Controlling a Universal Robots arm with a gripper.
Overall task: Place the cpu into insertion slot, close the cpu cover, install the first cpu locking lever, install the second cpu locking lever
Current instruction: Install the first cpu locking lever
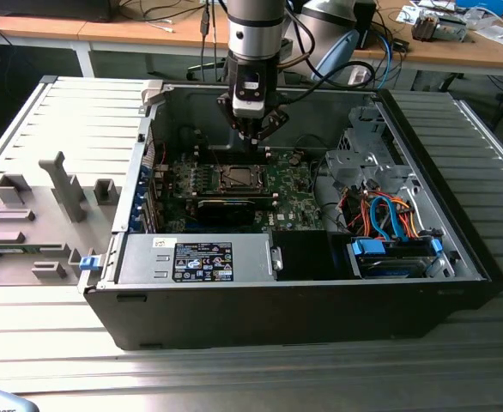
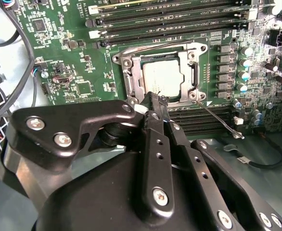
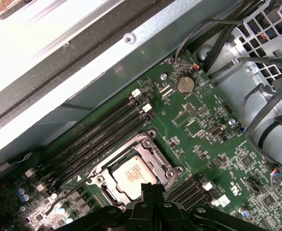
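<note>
Counting first, we find one arm with one gripper (image 1: 253, 137), one open computer case (image 1: 457, 257) on the ribbed table (image 1: 251, 378), and one green circuit board (image 1: 290, 202) lying in it. In the exterior view, going from left to right, we see a grey tray (image 1: 28, 232) of fixtures beside the case, then the gripper hanging above the board's middle, then a metal drive cage (image 1: 363, 159) with orange and blue cables (image 1: 389, 219).

One cpu (image 2: 162, 77) lies flat in the insertion slot (image 2: 131, 77), its top a pale silvery square. One cpu cover (image 2: 195, 74), a dark metal frame, lies closed around the chip. One thin wire lever (image 2: 220, 120) sticks out from the socket's corner across the black slots, seemingly unlatched.

Both wrist views show the gripper's black fingers (image 2: 155, 103) drawn together with no gap, holding nothing, their tips just beside the socket's edge. In the first wrist view we also see a round coin battery (image 3: 185, 85) and the case wall (image 3: 83, 72), whereas the second wrist view shows a row of capacitors (image 2: 243, 77).
</note>
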